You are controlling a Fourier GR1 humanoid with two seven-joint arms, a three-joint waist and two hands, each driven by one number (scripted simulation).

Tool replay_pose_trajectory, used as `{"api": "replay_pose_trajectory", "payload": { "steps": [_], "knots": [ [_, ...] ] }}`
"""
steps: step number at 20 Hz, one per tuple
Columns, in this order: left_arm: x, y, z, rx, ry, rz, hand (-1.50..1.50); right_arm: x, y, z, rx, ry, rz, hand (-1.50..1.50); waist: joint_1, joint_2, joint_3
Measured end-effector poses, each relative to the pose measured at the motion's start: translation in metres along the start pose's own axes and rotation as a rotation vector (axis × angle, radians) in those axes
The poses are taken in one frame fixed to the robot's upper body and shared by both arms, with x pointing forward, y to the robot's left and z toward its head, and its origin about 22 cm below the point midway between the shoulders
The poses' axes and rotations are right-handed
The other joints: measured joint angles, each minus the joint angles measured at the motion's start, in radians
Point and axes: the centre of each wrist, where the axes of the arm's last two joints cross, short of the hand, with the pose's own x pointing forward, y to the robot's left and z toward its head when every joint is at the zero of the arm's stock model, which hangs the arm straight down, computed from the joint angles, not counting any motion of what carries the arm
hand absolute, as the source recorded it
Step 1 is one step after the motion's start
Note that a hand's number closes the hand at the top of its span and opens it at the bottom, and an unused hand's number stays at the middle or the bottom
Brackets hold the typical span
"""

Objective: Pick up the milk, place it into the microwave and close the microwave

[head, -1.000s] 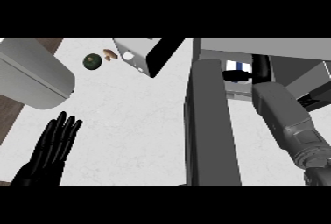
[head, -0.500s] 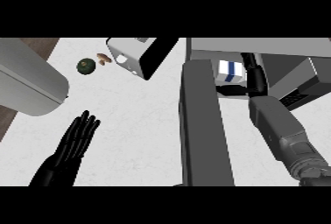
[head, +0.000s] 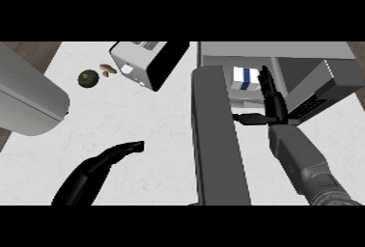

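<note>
Step in hand: the end of the placing. The milk (head: 245, 79) sits in the upper right of the frame, inside the cavity of the microwave (head: 278, 50), lying on its side as far as I can judge, close to the front opening.

Right hand (head: 275, 103): reaches into the cavity from the lower right, fingers straight and together, lying just to the right of the carton. They are not wrapped round it. The thumb sticks out to the left, below the carton. I cannot tell whether the fingers touch the carton's side. I read this as released, or nearly so.

Left hand (head: 100, 166): lower left over the counter (head: 149, 120), fingers together with a slight bend at the tips, holding nothing.

Door (head: 214, 144): open, a dark slab running down the middle of the frame, edge-on to me, between the two hands.

Next move, as I judge it: draw the right hand straight back out without nudging the carton, get the forearm clear of the door's swing, then push the door shut. The left hand lies on the door's outer side, so it looks the better placed for the push.

Writing: none I can read. The carton shows only a blue band on white. The microwave's dark control panel (head: 314, 103) shows nothing legible.

Elsewhere: a toaster (head: 143, 62) at upper centre, a green item (head: 88, 78) and a small brown item (head: 107, 70) at upper left, and a large grey rounded vessel (head: 28, 103) at the left edge.
</note>
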Motion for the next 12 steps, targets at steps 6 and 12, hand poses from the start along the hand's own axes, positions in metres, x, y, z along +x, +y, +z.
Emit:
{"api": "replay_pose_trajectory", "payload": {
  "steps": [6, 12],
  "knots": [
    [-0.017, -0.015, -0.015, -0.086, 0.035, -0.029, 1.5, -0.02, -0.009, 0.035, 0.023, -0.01, -0.019, -1.5, -0.024, -0.011, -0.001],
    [-0.035, -0.024, -0.043, -0.122, 0.085, -0.083, 1.5, -0.026, -0.019, 0.055, 0.047, -0.018, -0.031, -1.5, -0.049, -0.02, -0.003]
  ]
}}
